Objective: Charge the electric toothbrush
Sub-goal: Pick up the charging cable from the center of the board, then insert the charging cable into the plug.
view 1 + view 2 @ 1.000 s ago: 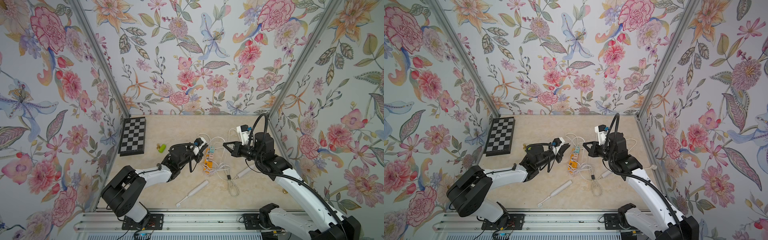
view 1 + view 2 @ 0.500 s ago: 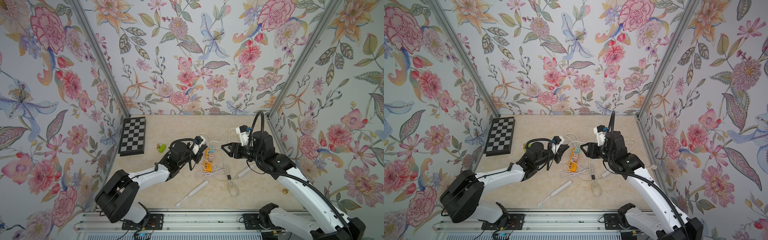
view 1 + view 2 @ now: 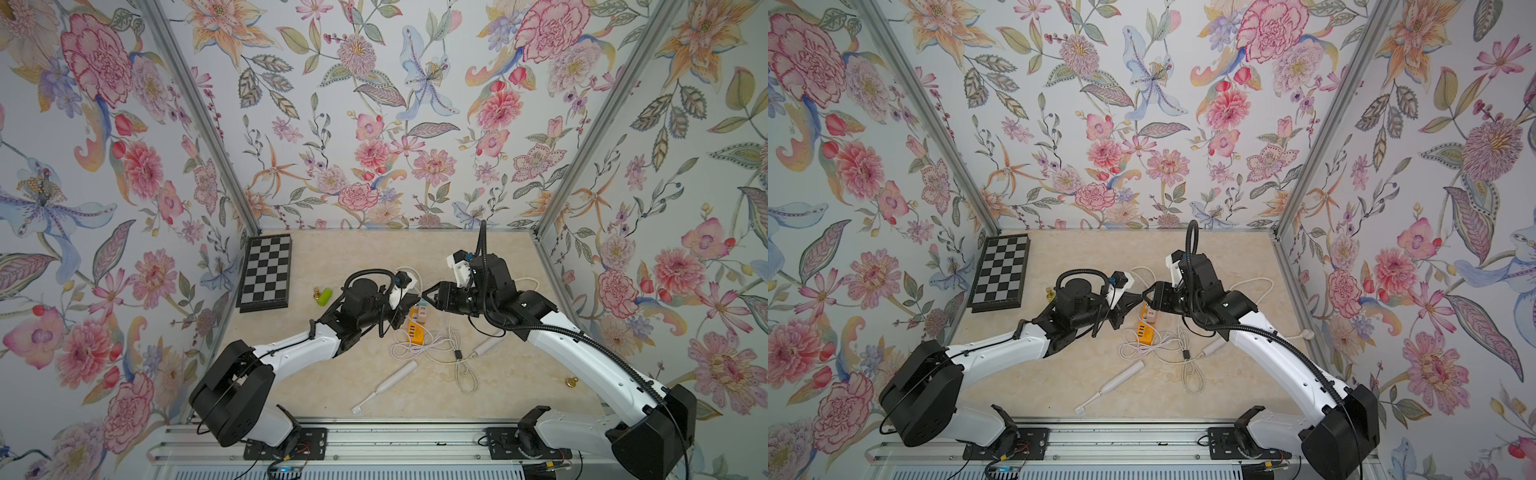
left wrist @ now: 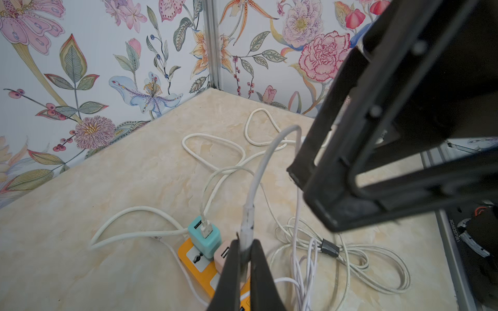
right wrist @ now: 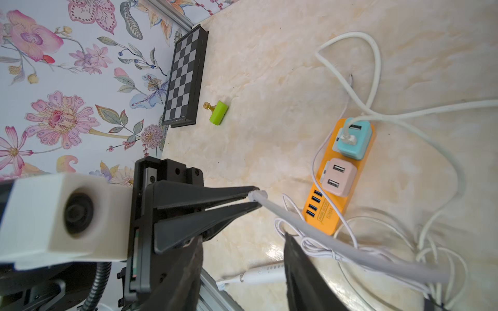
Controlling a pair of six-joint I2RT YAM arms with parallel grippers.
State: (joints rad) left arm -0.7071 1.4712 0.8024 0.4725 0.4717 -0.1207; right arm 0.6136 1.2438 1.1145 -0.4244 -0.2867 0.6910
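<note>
left pincer (image 4: 245,242) clamped on the charge cable (image 4: 260,172) by its plug, right pincer (image 5: 244,238) half open w/ nothing held (cable's just beside it). imo regrip close behind plug, keep it straight.

Bright, even, diffuse light fills both top views. The table (image 3: 340,390) is well lit, and the arms (image 3: 299,353) cast only faint, soft shadows on it. The wide lens splays the posts (image 3: 199,120) toward the upper corners of the frame, and the wallpaper (image 3: 50,374) looks softer toward the lower corners. In the left wrist view the right gripper (image 4: 310,196), close to the lens, is a dark, blurred mass. In the right wrist view its fingers (image 5: 183,274) and the near cable (image 5: 377,259) are out of focus, and a small patch of glare shines on the table.
</note>
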